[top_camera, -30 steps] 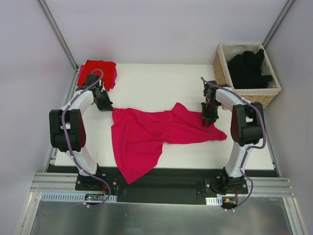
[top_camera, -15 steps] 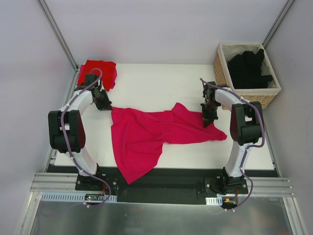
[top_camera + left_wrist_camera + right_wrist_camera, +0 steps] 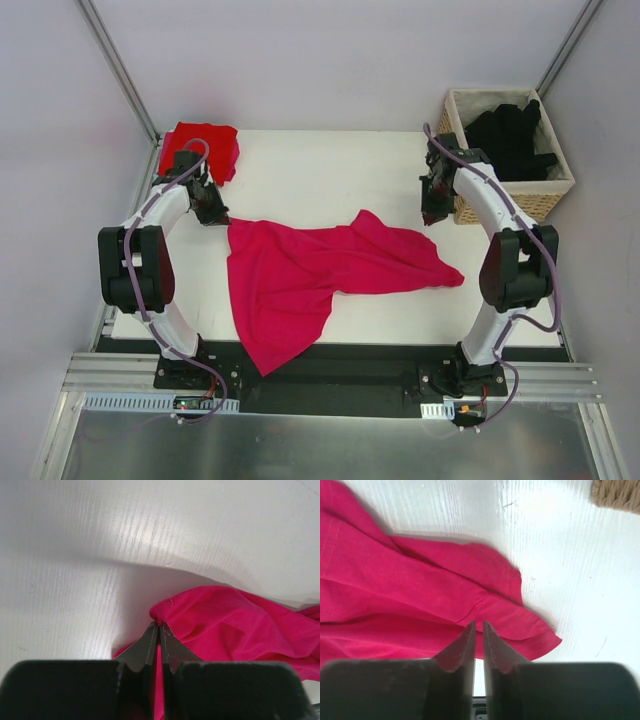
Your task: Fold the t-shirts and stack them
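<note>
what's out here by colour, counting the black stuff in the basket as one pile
pink shirts: 2
red shirt: 1
black pile: 1 (cannot tell how many shirts are in it)
tan basket: 1
total: 5

1. The magenta-pink t-shirt is one plain, even colour, with matching pink stitching along its hems.
2. The red t-shirt at the far left is a brighter, plain red.
3. The black t-shirts at the far right are plain black.
4. The basket is tan woven wicker with a pale cream rim.
5. The surface is white with faint fine lines.
6. The left gripper and right gripper are black.
7. The left arm and right arm are white with black segments.
</note>
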### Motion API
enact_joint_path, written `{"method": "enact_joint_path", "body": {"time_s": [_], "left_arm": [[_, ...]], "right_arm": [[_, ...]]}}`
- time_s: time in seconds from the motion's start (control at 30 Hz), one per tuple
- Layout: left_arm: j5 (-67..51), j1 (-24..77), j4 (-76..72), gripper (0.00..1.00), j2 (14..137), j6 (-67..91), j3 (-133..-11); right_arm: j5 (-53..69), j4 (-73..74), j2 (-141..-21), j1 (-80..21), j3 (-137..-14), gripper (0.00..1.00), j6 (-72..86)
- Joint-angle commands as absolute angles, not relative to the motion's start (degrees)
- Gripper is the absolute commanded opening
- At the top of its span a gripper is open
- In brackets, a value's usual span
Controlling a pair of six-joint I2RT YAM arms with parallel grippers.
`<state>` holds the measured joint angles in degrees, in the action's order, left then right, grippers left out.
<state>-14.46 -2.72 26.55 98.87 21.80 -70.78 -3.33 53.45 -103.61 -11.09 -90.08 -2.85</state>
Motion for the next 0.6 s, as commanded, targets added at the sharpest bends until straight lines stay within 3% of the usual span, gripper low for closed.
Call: {"method": "enact_joint_path", "body": {"time_s": [0.0, 0.17, 0.57], "left_arm": [[-14.59, -3.16, 27.68, 0.00, 96.24, 21.36, -71.46], [-14.50, -3.16, 27.60, 0.00, 95.80, 21.09, -71.11], [-14.41, -3.16, 27.60, 0.00, 95.10, 20.57, -70.14]], "right_arm": [[-3.52, 55.29, -105.38, -11.34, -88.08, 0.24, -3.08], [1.38, 51.25, -105.91, -10.81, -84.47, 0.43, -3.43], [5.88, 47.29, -108.63, -6.94, -79.28, 0.44, -5.45]]}}
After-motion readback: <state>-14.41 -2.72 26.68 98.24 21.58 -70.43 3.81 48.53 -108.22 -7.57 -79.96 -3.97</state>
